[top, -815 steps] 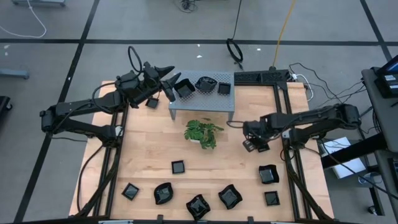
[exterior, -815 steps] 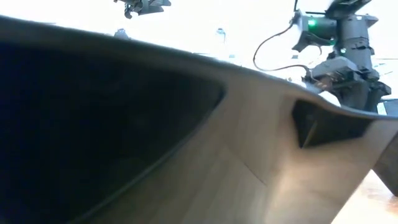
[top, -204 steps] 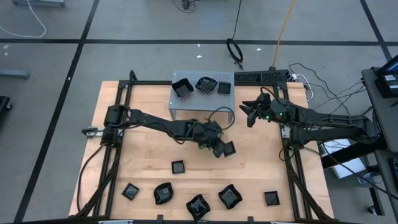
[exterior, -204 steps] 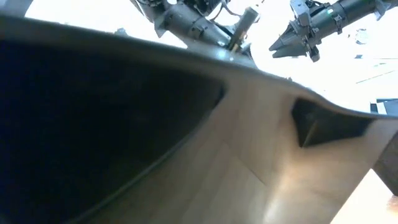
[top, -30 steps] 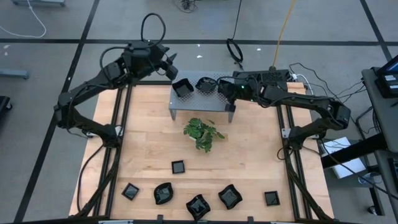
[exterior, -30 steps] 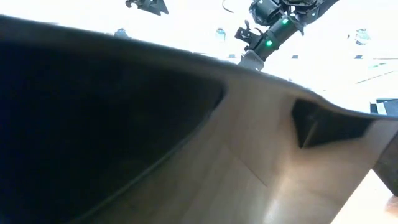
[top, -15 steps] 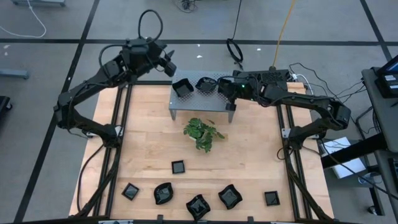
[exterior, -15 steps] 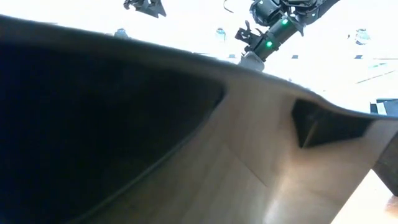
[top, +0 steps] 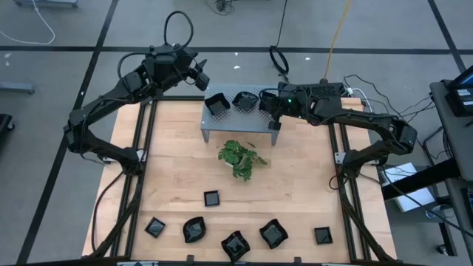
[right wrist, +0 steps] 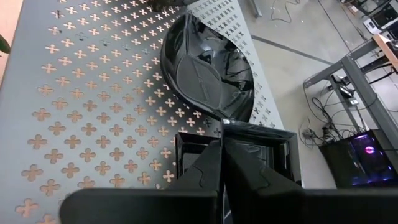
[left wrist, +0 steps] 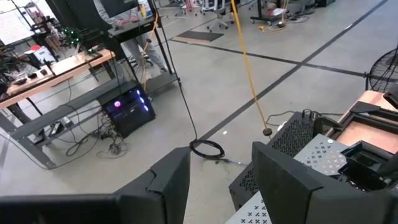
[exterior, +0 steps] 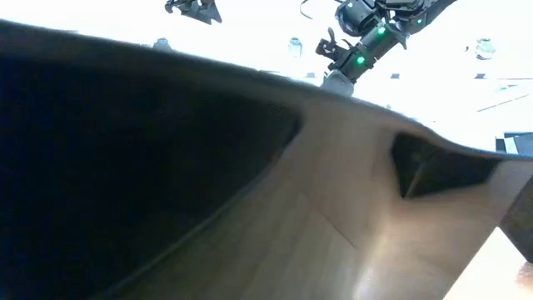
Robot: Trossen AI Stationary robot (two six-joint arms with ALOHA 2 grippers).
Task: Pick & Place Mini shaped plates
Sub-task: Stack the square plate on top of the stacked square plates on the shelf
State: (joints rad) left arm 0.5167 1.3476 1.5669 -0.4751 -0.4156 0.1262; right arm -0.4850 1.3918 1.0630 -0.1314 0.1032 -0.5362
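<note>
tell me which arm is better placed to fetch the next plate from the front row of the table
Left, probably. The left gripper is open and empty beyond the table's back edge; the right gripper sits shut on the square plate over the stand. Both are far from the front-row plates.

Black dishes, grey stand, pale wood and one green plant

The small dishes are glossy black, on the table and on the stand alike. The stand is light grey metal punched with rows of little cross-shaped holes. The table is pale wood with a black frame. The plant is leafy green. Both arms are dark, and the right arm shows a small green light.
</note>
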